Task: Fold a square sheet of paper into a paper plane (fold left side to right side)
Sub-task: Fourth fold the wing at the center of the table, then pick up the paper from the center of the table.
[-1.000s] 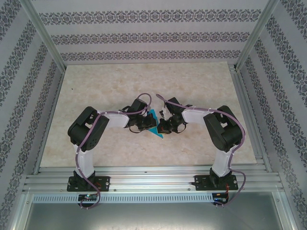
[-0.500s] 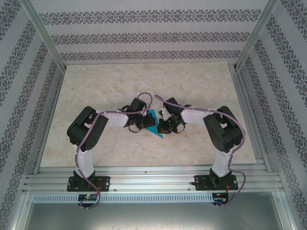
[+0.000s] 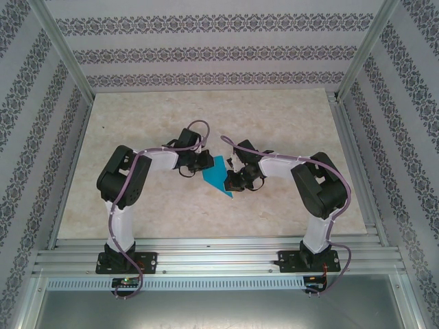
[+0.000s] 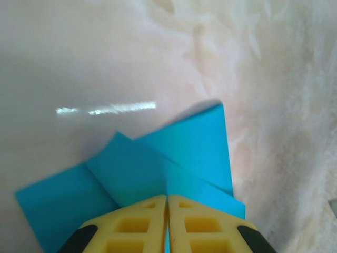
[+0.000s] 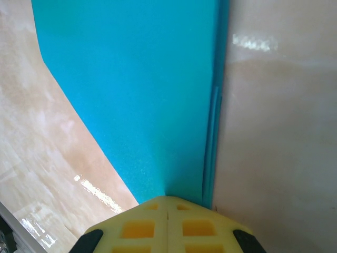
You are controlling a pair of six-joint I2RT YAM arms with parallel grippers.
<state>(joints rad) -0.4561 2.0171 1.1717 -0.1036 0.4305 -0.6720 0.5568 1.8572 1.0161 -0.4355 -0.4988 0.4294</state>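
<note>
Centrally, left gripper (image 4: 167, 199) slides over the creased paper, right gripper (image 5: 167, 200) stays at its narrow end, table (image 3: 274, 116) open around.

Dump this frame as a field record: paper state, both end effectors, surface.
paper: cyan-blue sheet, partly folded, overlapping flaps and creases visible, not yet a dart
surface: pale marbled table
paper position: mid-table, between the two arms
left end effector: fingers slightly apart at the folded flaps, a blue sliver showing between them
right end effector: fingers shut at the paper's narrow end, next to a stacked folded edge
</note>
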